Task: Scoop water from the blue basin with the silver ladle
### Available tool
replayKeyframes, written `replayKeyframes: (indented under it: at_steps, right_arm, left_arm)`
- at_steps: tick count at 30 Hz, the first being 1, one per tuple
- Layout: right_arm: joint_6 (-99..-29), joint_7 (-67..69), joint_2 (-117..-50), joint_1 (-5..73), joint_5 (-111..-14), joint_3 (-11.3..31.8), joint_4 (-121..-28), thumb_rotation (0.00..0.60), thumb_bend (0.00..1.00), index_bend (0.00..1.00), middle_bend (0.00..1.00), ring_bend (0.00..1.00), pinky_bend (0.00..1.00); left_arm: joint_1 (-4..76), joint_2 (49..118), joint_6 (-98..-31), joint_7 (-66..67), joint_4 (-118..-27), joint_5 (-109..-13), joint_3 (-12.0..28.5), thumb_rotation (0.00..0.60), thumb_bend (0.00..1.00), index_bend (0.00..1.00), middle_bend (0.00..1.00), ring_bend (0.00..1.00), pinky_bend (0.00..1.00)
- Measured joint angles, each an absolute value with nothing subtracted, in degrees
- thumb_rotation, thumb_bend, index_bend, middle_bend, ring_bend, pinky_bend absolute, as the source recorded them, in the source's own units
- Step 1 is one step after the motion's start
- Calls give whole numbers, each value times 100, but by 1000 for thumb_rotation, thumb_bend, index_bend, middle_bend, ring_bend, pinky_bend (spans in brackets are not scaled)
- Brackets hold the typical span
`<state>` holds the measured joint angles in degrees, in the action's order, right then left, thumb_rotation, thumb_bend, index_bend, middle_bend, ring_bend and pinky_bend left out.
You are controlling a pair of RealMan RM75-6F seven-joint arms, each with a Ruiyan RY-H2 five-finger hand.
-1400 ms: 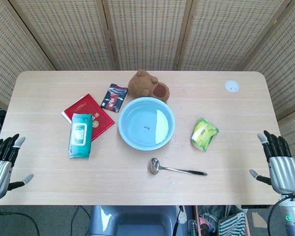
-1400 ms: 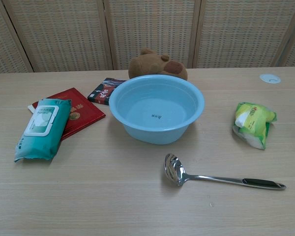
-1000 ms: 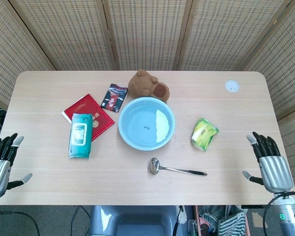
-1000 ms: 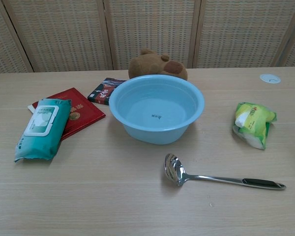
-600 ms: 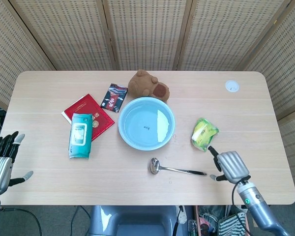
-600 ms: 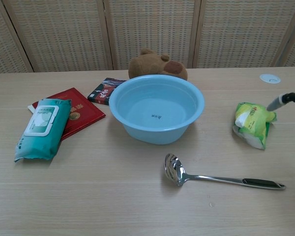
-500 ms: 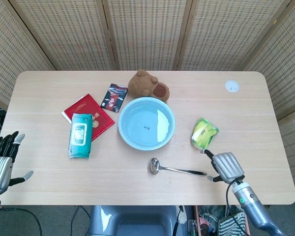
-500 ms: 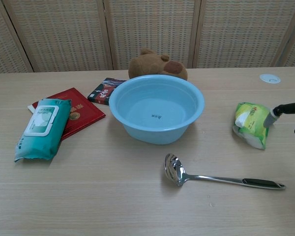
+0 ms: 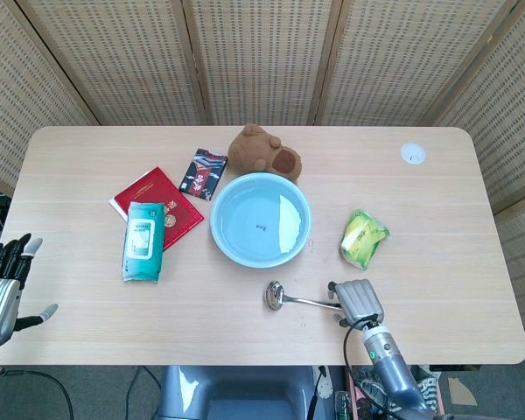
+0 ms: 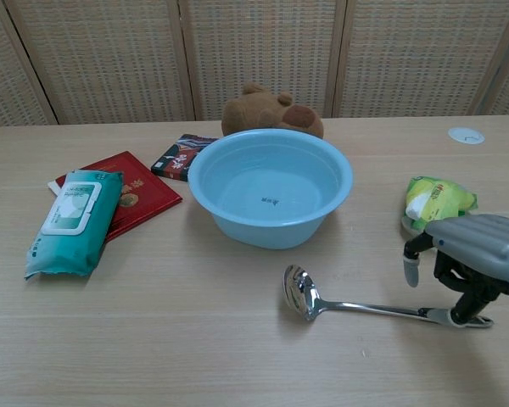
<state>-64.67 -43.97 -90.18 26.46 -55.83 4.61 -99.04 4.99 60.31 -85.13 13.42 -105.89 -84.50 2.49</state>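
Note:
The blue basin [image 9: 261,176] holds water at the table's middle; its wall [image 10: 267,231] faces the chest view. In front of it the silver ladle [image 9: 276,296] lies flat, bowl [image 10: 299,293] to the left and black-tipped handle pointing right. My right hand [image 9: 357,302] is down at the handle's end. In the chest view the right hand [image 10: 471,254] has its fingers bent downward, one fingertip [image 10: 455,317] touching the handle, the others apart and free. My left hand [image 9: 2,289] stays off the table's left edge with fingers spread, holding nothing.
A brown plush toy [image 9: 264,153] sits behind the basin. To the left lie a red booklet [image 9: 157,203], a teal wipes pack [image 9: 144,241] and a small dark packet [image 9: 206,173]. A green-yellow packet [image 10: 437,202] lies just behind my right hand. A white disc [image 9: 412,153] sits far right.
My right hand has swept in from the table's right edge leftward, past the green packet, and come down over the ladle's handle. The ladle, basin and left hand have not moved.

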Motion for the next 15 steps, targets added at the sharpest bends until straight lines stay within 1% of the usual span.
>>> replayKeyframes:
  at_steps: [7,15]
  right_arm:
    - [-6468,-4774,-9338,2844,-5081,481,-9702,600,292,456,912,844,1000]
    - [-6497,-4863,-9518,2928,-4887,453,-9467,600,293,456,912,844,1000]
  left_arm:
    - [511,6026,-8491,1327,-10581,-8405,264,600,0,0,0,0,0]
    - [516,6035,-8485,1358,-10587,-8407,254,600,0,0,0,0,0]
